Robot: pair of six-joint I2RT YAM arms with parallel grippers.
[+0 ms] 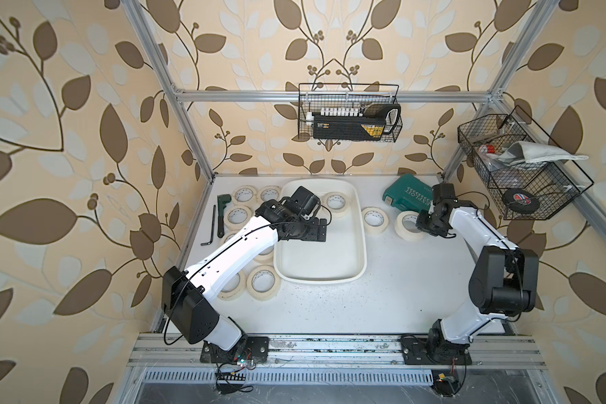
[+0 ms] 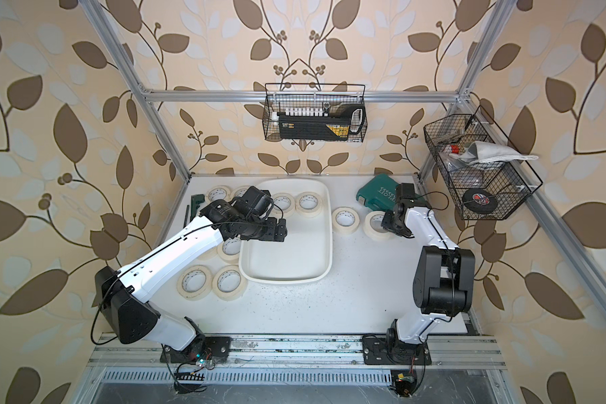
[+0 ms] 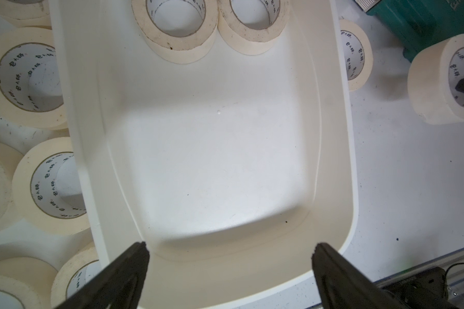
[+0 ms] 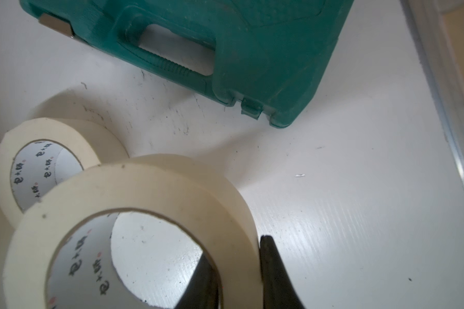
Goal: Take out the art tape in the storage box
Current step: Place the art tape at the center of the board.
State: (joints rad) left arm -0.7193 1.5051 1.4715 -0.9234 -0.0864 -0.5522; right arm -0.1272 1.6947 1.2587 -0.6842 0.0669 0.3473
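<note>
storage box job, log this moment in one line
left gripper: open over storage box | right gripper: shut on tape roll outside box | in box: two rolls

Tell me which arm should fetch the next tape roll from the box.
Probably left. The left fingers hang open over the box, facing the two rolls inside; the right fingers are shut on a roll outside it.

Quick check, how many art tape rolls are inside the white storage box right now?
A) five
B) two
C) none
B: the left wrist view shows one art tape roll and a second roll side by side at one end of the storage box, with the rest of its floor bare.
</note>
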